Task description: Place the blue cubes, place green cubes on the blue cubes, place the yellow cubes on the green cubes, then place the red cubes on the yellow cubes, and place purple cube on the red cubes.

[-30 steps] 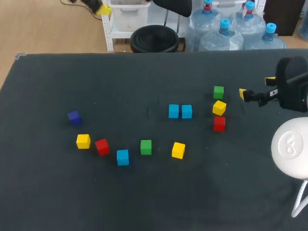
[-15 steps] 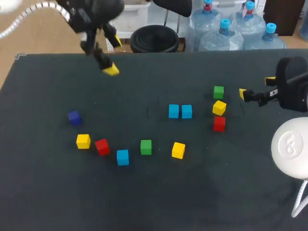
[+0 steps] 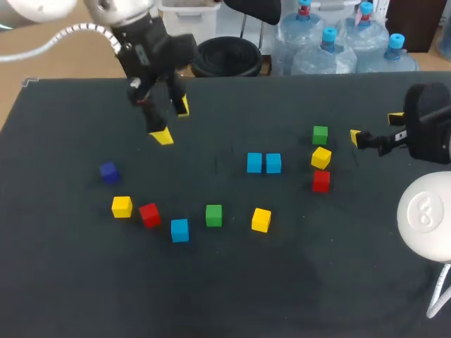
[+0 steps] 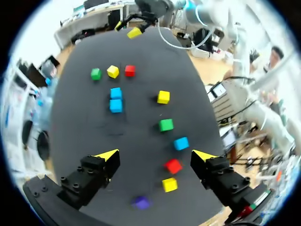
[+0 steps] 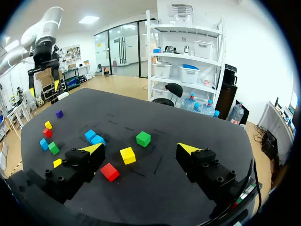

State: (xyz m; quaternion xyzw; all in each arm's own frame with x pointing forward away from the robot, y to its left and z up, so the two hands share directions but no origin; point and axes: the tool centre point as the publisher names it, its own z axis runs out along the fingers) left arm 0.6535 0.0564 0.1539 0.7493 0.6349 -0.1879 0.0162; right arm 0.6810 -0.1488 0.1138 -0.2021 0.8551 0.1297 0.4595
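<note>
Your left gripper [image 3: 173,122] and right gripper [image 3: 375,128] stand fingers apart, empty, clearest in the wrist views. The touching blue cubes [image 3: 255,163] run parallel to the far edge of the table [image 3: 77,289].

Matt black table [image 3: 84,282], perhaps cloth-covered, smooth painted cubes [image 3: 213,215], glossy white right arm [image 3: 424,211] shell

Head view above and behind, wrist views high over opposite ends (both fisheye), shared table [image 3: 225,296] and cubes [image 3: 254,163]
</note>
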